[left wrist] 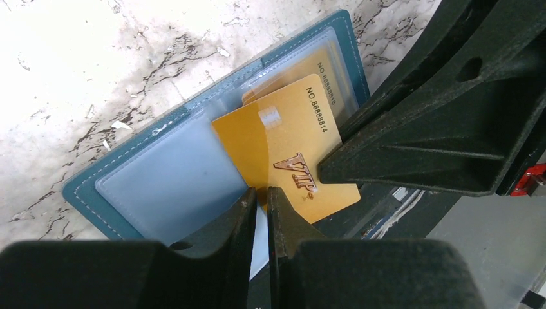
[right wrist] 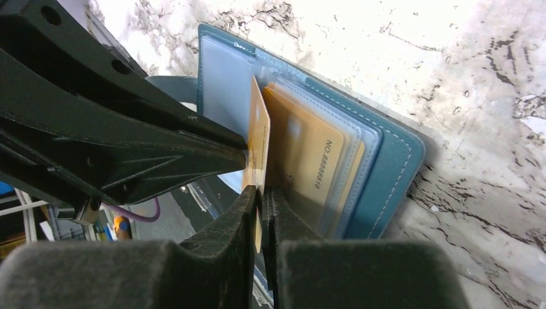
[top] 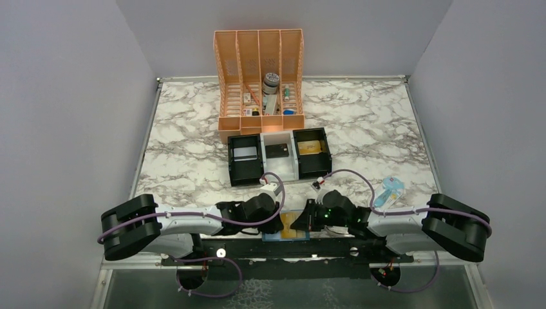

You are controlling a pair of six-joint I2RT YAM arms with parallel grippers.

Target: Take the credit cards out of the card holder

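Observation:
The blue card holder (top: pixel 288 235) lies open at the table's near edge, between my two grippers. In the left wrist view the holder (left wrist: pixel 87 193) shows a clear pocket panel, and a gold "VIP" credit card (left wrist: pixel 283 138) is held above it, fully out. Another gold card (left wrist: pixel 325 67) stays inside the pocket. My left gripper (left wrist: pixel 261 196) is shut on the edge of the raised gold card. My right gripper (right wrist: pixel 261 196) is shut on the raised gold card (right wrist: pixel 259 132), which I see edge-on beside the holder (right wrist: pixel 393 167). More gold cards (right wrist: pixel 309 161) sit in the pockets.
A black-and-white three-compartment tray (top: pixel 230 161) stands mid-table, holding a silver, a dark and a gold card. An orange slotted organizer (top: pixel 259 84) stands behind it. A pale blue packet (top: pixel 389 191) lies by the right arm. The holder overhangs the table's front edge.

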